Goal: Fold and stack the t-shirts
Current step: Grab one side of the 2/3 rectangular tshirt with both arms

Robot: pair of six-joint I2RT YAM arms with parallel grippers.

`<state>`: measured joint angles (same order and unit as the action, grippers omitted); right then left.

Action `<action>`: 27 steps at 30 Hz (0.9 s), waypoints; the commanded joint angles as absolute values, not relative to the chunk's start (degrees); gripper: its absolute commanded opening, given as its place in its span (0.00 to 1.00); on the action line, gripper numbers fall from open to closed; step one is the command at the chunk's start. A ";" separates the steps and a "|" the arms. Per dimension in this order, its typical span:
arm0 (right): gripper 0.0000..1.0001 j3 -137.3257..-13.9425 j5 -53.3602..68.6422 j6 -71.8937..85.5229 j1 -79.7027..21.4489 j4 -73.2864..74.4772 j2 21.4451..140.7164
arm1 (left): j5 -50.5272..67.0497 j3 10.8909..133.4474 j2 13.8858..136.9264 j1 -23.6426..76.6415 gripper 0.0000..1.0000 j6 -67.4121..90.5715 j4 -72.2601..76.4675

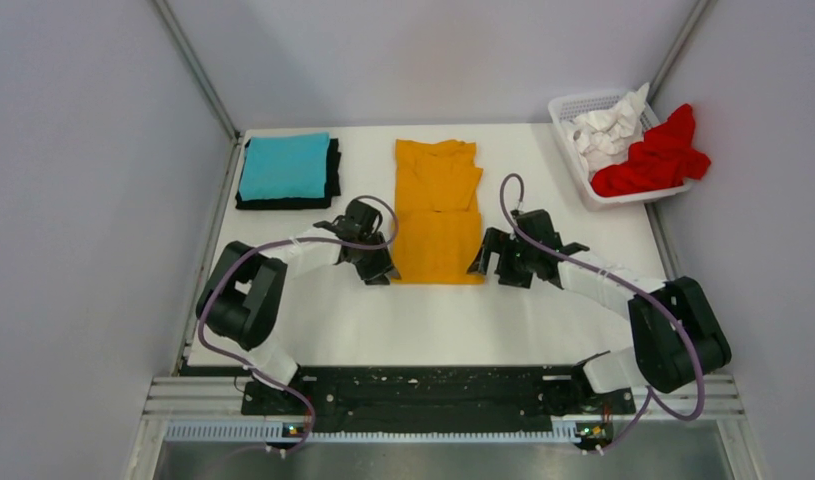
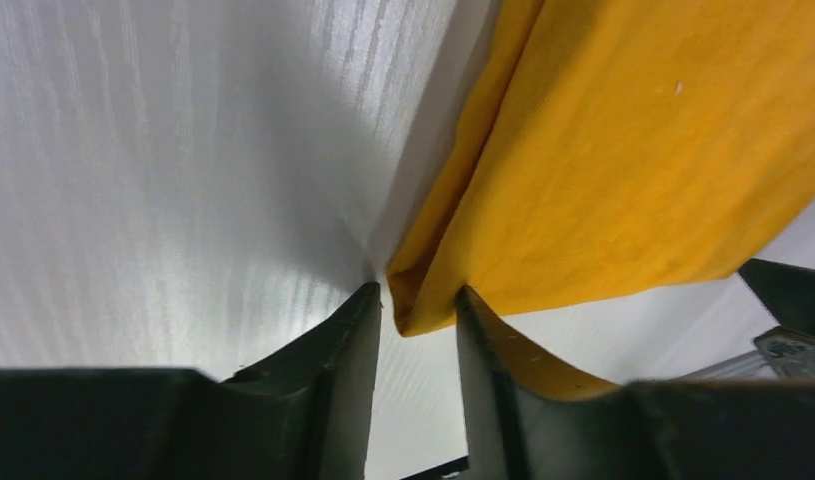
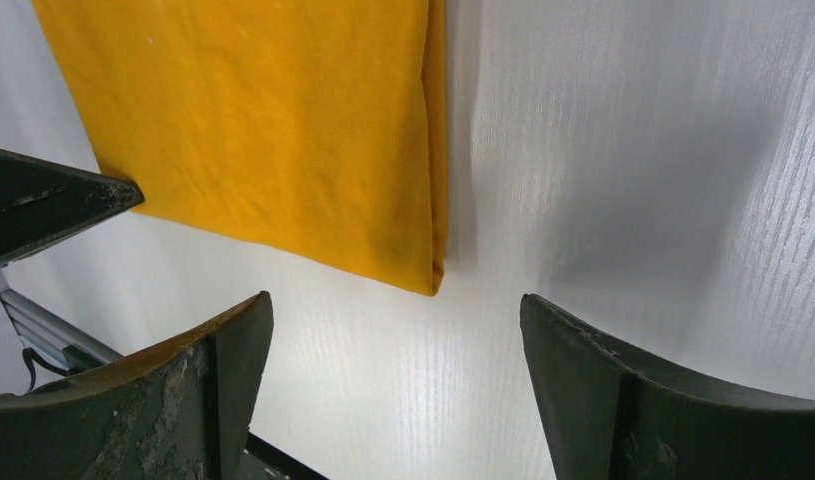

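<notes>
My left gripper [image 1: 379,272] sits at the lower left corner of the mustard-orange cloth t-shirt [image 1: 438,215], which lies mid-frame on the white worktop [image 1: 333,320] as a long narrow strip, sleeves turned in and collar end toward the top. In the left wrist view that corner fills the slim gap between my almost closed fingers [image 2: 343,340] and touches both, so I judge it pinched, though I can't be sure how firmly. My right gripper [image 1: 488,262] is spread wide and holds nothing. In its own view the lower right corner of the shirt lies just ahead of the open gap, flat on the worktop, not yet between the fingers. I have one gripper at each lower corner because the next fold, as I read it, carries the folded lower edge up toward the collar, and two level grips should keep the strip square. The turquoise folded t-shirt [image 1: 283,165] rests on the black folded t-shirt [image 1: 332,178] at the upper left, the pile this one should join. The crumpled white t-shirt [image 1: 603,130] and the red t-shirt [image 1: 658,160] wait in the white plastic mesh basket [image 1: 573,103] at the upper right, the red one spilling over its rim.
</notes>
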<state>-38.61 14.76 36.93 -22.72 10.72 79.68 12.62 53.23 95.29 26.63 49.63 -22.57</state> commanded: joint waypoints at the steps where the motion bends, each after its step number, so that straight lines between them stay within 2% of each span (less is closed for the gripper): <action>1: 0.90 -37.89 15.81 38.17 -22.26 7.97 79.92 | 13.30 53.35 97.01 27.22 0.34 50.52 -19.37; 6: 0.82 -36.73 16.91 39.38 -22.25 6.17 80.83 | 13.28 53.05 97.44 28.10 0.00 51.05 -19.33; 15: 0.51 -36.27 17.00 39.96 -22.34 2.88 85.06 | 12.98 52.79 97.77 28.55 0.00 51.37 -19.32; 20: 0.20 -36.87 16.87 38.80 -22.33 3.55 85.93 | 12.65 52.39 97.60 28.61 0.00 51.76 -19.40; 22: 0.00 -36.67 17.39 38.02 -22.37 4.36 85.77 | 12.80 52.03 97.03 28.67 0.00 51.88 -19.43; 27: 0.00 -35.79 20.29 34.19 -22.33 9.58 81.53 | 11.46 49.60 92.62 29.67 0.00 51.55 -21.28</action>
<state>-36.23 17.87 38.02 -22.70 5.78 85.52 13.34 52.25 96.64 28.49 51.42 -19.49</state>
